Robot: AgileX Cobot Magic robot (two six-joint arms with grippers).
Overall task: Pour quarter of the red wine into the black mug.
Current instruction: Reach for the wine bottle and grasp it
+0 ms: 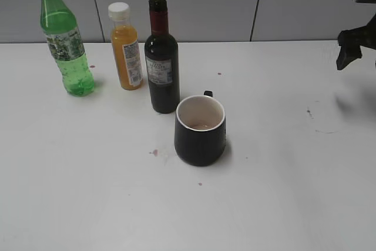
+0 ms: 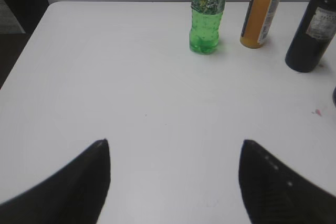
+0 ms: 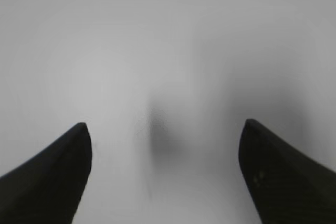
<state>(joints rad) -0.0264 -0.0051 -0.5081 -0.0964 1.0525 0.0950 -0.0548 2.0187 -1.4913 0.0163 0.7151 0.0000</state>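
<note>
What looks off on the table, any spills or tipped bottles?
Small reddish spots mark the table: one left of the black mug, one in front of it, others farther back. They look like wine drips. The wine bottle is uncapped. All bottles stand upright.

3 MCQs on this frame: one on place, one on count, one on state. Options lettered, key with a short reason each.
1. The black mug stands where?
A. in front and to the right of the wine bottle
B. behind the green bottle
C. in a gripper

2. How many bottles stand on the table?
A. two
B. three
C. four

3. The wine bottle's mouth is
A. corked
B. open
C. capped white

Key: 1 A, it sits nearer the camera by the bottle's base. 2 B, green, orange juice bottle, wine. 3 B, no closure on the neck.
</note>
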